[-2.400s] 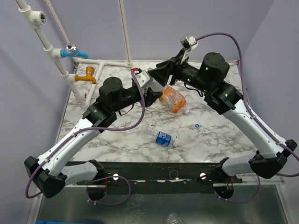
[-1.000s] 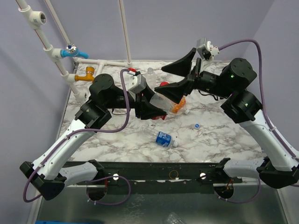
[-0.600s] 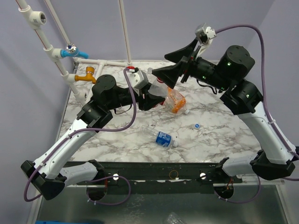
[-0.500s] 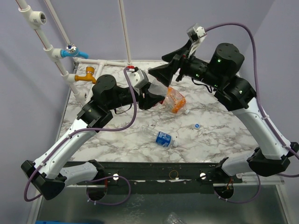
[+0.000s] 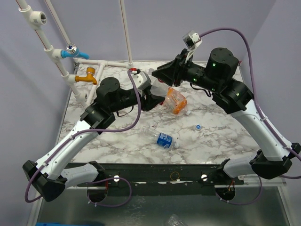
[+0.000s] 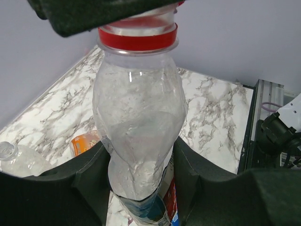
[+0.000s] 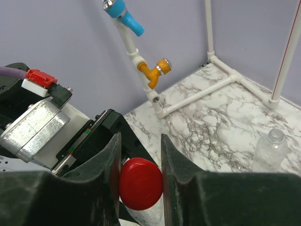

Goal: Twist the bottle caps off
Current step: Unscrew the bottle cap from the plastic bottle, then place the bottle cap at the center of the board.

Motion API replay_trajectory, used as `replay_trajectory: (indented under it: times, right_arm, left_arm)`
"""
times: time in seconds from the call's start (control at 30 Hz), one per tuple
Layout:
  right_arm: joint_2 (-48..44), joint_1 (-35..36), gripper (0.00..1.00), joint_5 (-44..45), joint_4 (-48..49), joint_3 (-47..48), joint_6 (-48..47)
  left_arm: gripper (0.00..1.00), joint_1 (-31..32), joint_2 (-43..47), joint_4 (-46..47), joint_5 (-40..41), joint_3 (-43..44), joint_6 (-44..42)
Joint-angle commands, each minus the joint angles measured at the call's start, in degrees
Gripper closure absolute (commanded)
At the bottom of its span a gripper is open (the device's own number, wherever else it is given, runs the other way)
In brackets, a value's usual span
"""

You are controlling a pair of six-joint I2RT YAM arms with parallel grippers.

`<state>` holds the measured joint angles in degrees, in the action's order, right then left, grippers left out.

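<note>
your left tool clamps the clear bottle mid-body, above the far worktop; your right tool pinches its red cap. you're mid-unscrew, i judge: next, twist it and lift it free.

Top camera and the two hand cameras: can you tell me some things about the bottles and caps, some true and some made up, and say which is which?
1. The left hand holds a clear bottle. True.
2. The right hand has its fingers on either side of a blue cap. False: it is a red cap.
3. The orange bottle stands upright. False: it lies on its side on the table.
4. A blue-labelled bottle lies on the table. True.
5. A small cap lies loose on the table. True.
</note>
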<state>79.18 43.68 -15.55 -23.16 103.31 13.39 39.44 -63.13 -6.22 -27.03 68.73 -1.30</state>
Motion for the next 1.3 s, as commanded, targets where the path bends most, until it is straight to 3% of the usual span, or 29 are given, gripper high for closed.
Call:
replay_trajectory:
  times: [0.0,0.23,0.7,0.97,1.03,1.17,1.27]
  right_arm:
    - [-1.7,-0.2,0.80,2.0,1.8,-1.1,-1.3]
    - [-3.4,-0.2,0.95,0.3,4.0,-2.4,-3.3]
    - [-6.1,-0.2,0.99,7.5,1.6,2.7,-9.2]
    - [-4.6,-0.2,0.99,-10.8,7.3,-0.2,-2.7]
    - [-5.0,-0.2,0.99,-7.9,7.4,-0.7,-2.8]
    - [-4.3,-2.7,0.99,13.8,0.4,-0.8,-4.0]
    - [-6.8,-13.1,0.99,13.4,0.0,-9.7,2.4]
  left_arm:
    - [1.00,-0.1,1.0,1.9,0.2,-0.6,0.5]
    - [1.00,-0.4,1.4,1.9,-3.9,-0.7,3.8]
    - [1.00,-1.3,3.3,1.5,-9.2,-3.4,5.8]
    - [1.00,-1.4,3.4,1.9,-12.0,-4.0,6.9]
    - [1.00,-1.6,3.8,1.9,-12.4,-3.8,7.3]
    - [1.00,-2.0,5.3,1.2,-12.8,-4.6,7.2]
    - [1.00,-2.2,6.4,0.8,-11.9,-6.1,6.5]
